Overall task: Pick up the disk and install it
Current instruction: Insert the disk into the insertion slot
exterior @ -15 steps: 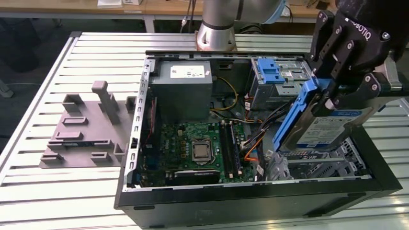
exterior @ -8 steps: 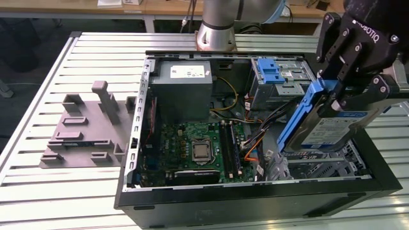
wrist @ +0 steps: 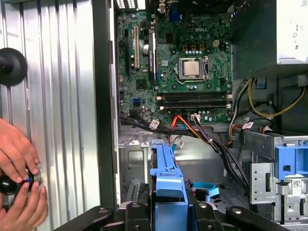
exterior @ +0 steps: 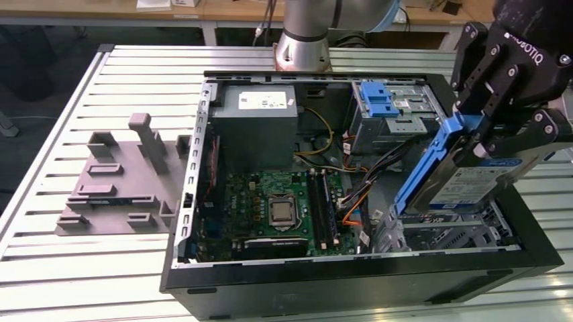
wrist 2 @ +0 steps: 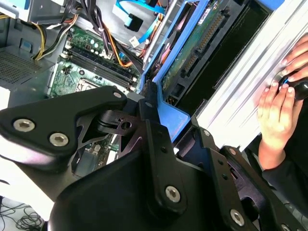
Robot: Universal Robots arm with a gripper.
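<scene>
My gripper (exterior: 501, 142) is shut on the disk (exterior: 470, 184), a silver-grey drive with a blue-and-white label in a blue plastic bracket (exterior: 431, 164). I hold it tilted, edge down, above the empty metal drive cage (exterior: 447, 235) at the exterior view's right end of the open computer case (exterior: 358, 278). The second wrist view shows the disk's green circuit side (wrist 2: 192, 48) running away from the gripper (wrist 2: 175, 127). In the first wrist view the bracket (wrist: 166, 185) rises between the black fingers (wrist: 137, 211) over the cage.
Inside the case lie the motherboard (exterior: 278, 208), a grey power supply box (exterior: 259, 124), a blue latch (exterior: 380, 100) and loose cables (exterior: 376, 164). A grey fixture (exterior: 121, 181) sits on the slatted table. A person's hands (wrist: 17, 163) rest on the table beside the case.
</scene>
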